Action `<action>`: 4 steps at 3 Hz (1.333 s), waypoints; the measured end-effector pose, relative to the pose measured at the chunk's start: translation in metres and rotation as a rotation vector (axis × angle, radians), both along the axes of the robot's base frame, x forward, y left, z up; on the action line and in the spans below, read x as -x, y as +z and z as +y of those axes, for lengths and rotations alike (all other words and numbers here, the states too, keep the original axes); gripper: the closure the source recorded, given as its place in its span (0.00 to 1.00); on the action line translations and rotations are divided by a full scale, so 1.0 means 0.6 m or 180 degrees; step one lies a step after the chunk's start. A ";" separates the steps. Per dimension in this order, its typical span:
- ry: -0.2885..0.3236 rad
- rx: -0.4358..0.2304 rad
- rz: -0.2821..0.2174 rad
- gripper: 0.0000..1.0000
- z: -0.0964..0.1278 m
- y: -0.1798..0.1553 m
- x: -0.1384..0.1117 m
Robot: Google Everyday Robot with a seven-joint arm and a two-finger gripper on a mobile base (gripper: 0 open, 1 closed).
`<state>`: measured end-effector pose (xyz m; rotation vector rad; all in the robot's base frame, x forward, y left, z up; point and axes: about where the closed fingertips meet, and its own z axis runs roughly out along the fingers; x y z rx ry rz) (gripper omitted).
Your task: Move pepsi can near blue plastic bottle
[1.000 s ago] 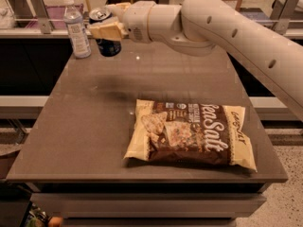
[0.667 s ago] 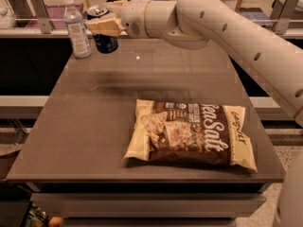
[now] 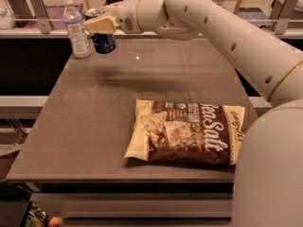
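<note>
The pepsi can is dark blue with a silver top and is held in the air over the table's far left corner, right beside the blue plastic bottle. The bottle is clear and bluish with a white cap and a pale label, upright, just left of the can. My gripper reaches in from the right and is shut on the can's upper part, its cream fingers across the can's top half. The can's base hangs clear of the tabletop.
A large brown and cream chip bag lies flat on the near right of the grey-brown table. My white arm spans the table's far right. A counter with railings runs behind the table.
The gripper and the can have shifted slightly left, toward the bottle. The bottle and the chip bag have not moved.
</note>
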<state>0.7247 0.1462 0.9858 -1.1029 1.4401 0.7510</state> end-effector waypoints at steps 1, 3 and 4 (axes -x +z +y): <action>-0.0153 0.0129 0.0005 1.00 0.001 -0.020 -0.030; -0.0267 0.0017 -0.0208 1.00 0.008 -0.038 -0.087; -0.0231 -0.0096 -0.0308 1.00 0.021 -0.047 -0.106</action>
